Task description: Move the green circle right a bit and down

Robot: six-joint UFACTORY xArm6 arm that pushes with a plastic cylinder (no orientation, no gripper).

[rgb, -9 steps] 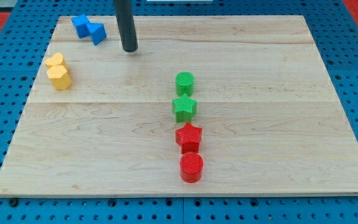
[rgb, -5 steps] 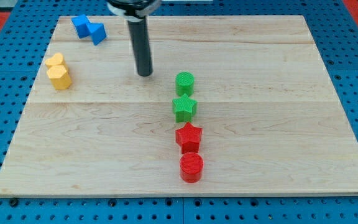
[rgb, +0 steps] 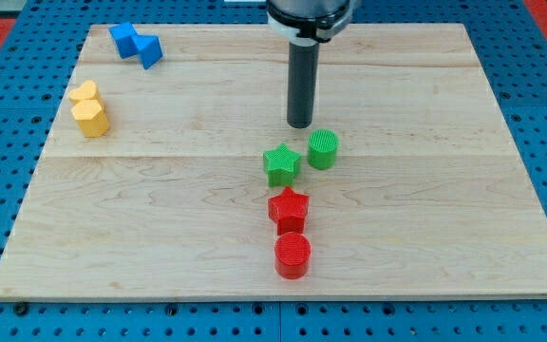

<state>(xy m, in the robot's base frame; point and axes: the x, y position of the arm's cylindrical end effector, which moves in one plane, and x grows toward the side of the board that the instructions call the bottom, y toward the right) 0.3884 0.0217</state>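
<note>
The green circle (rgb: 323, 148) stands near the board's middle, just right of the green star (rgb: 281, 164) and slightly above it. My tip (rgb: 299, 123) rests on the board just above and to the left of the green circle, close to it, and above the green star. I cannot tell if the tip touches the circle.
A red star (rgb: 289, 208) and a red circle (rgb: 292, 255) lie below the green star. Two blue blocks (rgb: 136, 44) sit at the top left. Two yellow blocks (rgb: 89, 108) sit at the left. The wooden board (rgb: 444, 190) has blue pegboard around it.
My tip moved right and down from the board's top left. The green circle shifted right and down from above the green star to its right side.
</note>
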